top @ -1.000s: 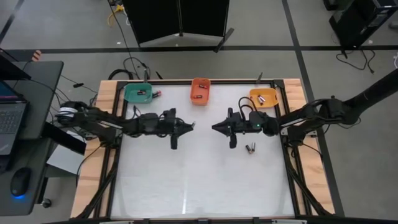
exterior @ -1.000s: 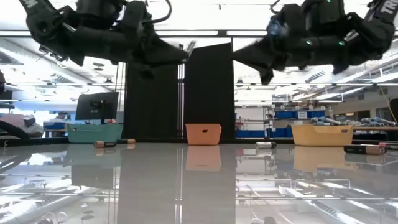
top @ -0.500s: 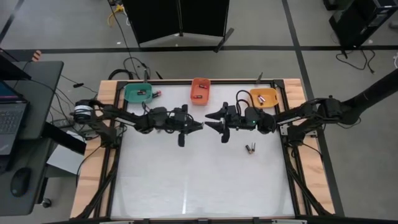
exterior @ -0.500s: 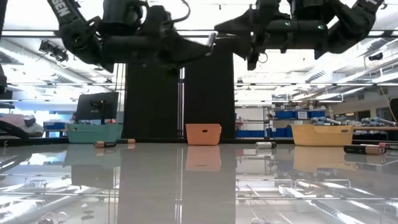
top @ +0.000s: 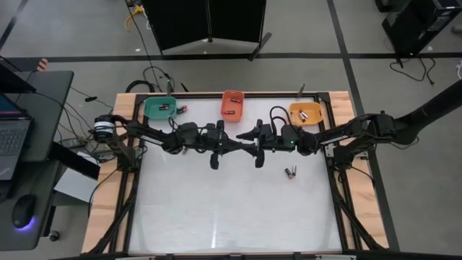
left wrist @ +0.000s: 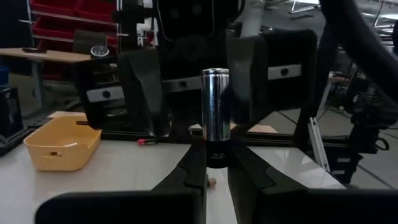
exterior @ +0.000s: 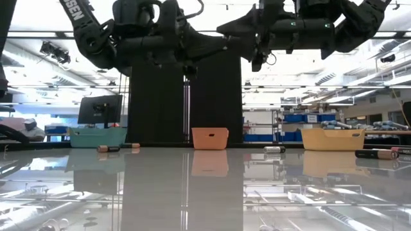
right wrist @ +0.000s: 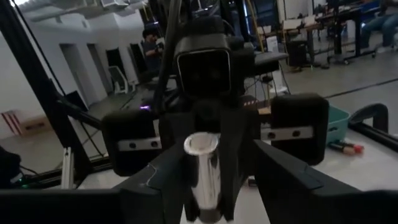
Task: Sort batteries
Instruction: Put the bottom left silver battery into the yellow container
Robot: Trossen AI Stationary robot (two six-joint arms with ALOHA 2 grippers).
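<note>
High view: both arms reach level toward each other above the worktop (top: 231, 209), tips meeting. Left wrist view: the left gripper (left wrist: 217, 165) jaws clench a silvery battery (left wrist: 216, 106). Right wrist view: the right gripper (right wrist: 208, 180) jaws stand released around it.

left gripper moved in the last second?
Yes. In the high view the left gripper moved rightward, from left of the orange bin to just below it.

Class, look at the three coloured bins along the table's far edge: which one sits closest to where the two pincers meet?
The orange bin in the middle. The left pincer and right pincer meet just in front of it, while the green bin and yellow bin stand off to either side.
</note>
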